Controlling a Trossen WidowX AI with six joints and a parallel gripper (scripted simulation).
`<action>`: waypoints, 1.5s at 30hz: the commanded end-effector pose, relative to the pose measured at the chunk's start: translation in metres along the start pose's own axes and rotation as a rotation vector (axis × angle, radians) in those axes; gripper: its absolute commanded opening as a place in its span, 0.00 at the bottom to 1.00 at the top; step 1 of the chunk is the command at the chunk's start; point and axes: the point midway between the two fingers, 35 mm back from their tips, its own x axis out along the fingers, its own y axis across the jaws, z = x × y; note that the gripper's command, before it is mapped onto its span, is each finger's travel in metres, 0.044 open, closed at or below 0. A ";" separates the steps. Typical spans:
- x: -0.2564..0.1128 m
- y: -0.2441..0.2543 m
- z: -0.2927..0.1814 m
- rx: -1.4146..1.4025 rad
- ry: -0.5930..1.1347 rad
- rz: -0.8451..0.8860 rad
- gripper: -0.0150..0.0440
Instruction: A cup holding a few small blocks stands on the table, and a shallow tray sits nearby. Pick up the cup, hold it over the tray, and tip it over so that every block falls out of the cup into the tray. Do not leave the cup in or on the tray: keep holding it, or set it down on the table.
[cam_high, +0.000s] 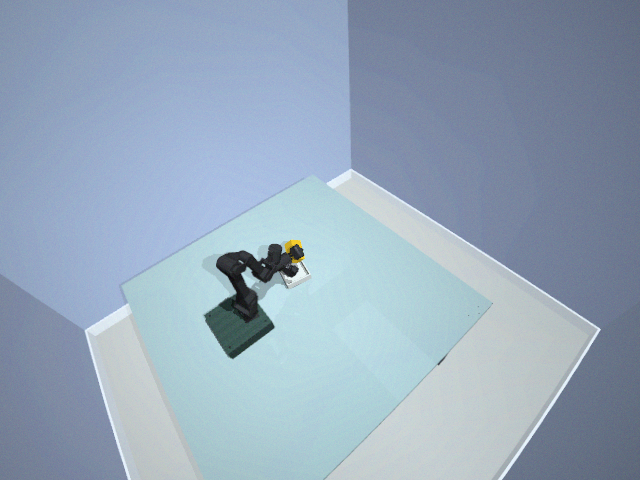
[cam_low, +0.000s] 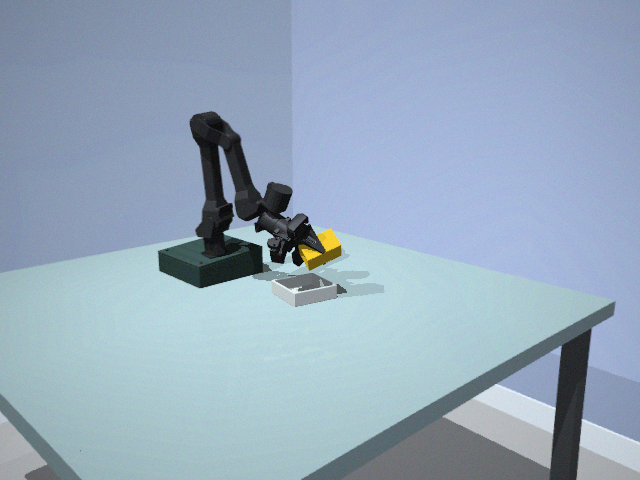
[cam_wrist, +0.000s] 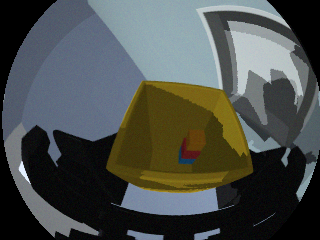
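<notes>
The gripper (cam_high: 296, 252) (cam_low: 311, 253) (cam_wrist: 176, 128) had the yellow cup (cam_high: 293, 243) (cam_low: 326, 252) (cam_wrist: 167, 112) firmly between its fingers, tilted above the bench (cam_high: 361, 330) (cam_low: 310, 361) (cam_wrist: 175, 40). Inside the cup were orange (cam_wrist: 196, 140), red (cam_wrist: 190, 152) and blue (cam_wrist: 186, 162) blocks. The white tray (cam_high: 298, 282) (cam_low: 315, 296) (cam_wrist: 215, 47) stood on the bench, near and lower than the cup.

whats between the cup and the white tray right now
Nothing solid, as far as the exterior view shows: only open air separates the tilted yellow cup from the white tray below.
</notes>
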 end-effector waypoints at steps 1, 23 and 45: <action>0.001 0.001 -0.001 0.107 0.002 0.006 0.25; 0.003 0.000 -0.001 0.588 0.003 0.005 0.25; 0.004 -0.001 -0.001 0.774 0.034 0.021 0.25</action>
